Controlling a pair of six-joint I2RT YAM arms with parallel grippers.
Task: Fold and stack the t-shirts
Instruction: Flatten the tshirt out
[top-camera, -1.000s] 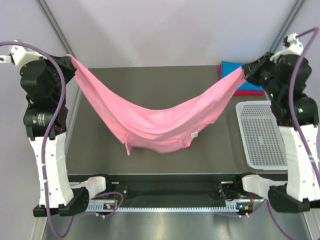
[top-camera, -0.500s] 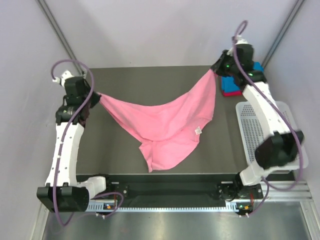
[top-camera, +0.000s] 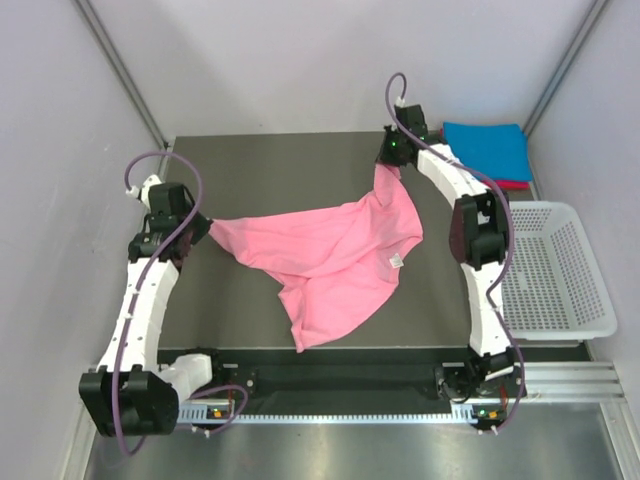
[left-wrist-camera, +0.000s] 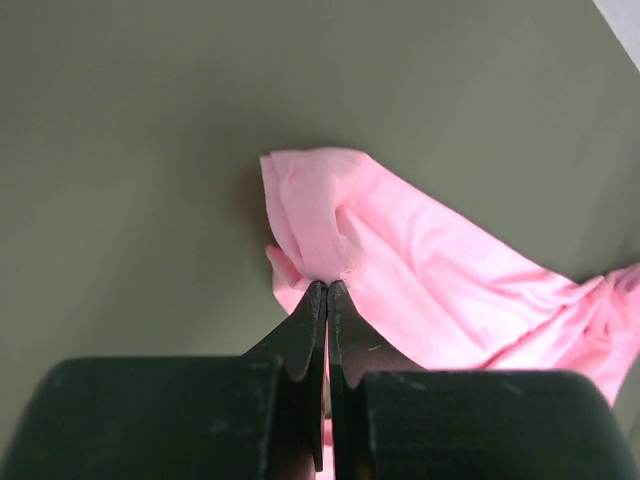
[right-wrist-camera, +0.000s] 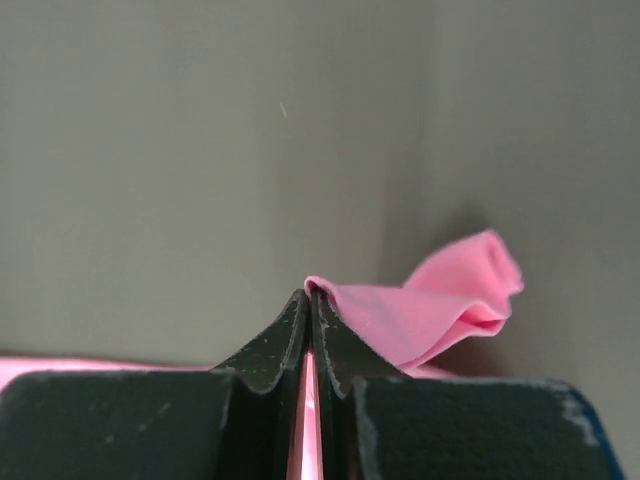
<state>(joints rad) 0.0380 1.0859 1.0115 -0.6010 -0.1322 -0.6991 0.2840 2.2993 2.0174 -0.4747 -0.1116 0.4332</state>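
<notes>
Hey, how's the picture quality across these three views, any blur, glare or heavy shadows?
Top external: evenly lit, sharp, faint shadow under the pink t-shirt. Left wrist: left gripper looms dark and slightly soft; the shirt is clear. Right wrist: right gripper equally dark, a soft shadow beside the shirt; no glare.

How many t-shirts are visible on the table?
3. The pink t-shirt lies unfolded in the middle of the table. The blue t-shirt lies folded at the far right corner, and the red t-shirt shows only as an edge beneath it. Others may be hidden beneath.
</notes>
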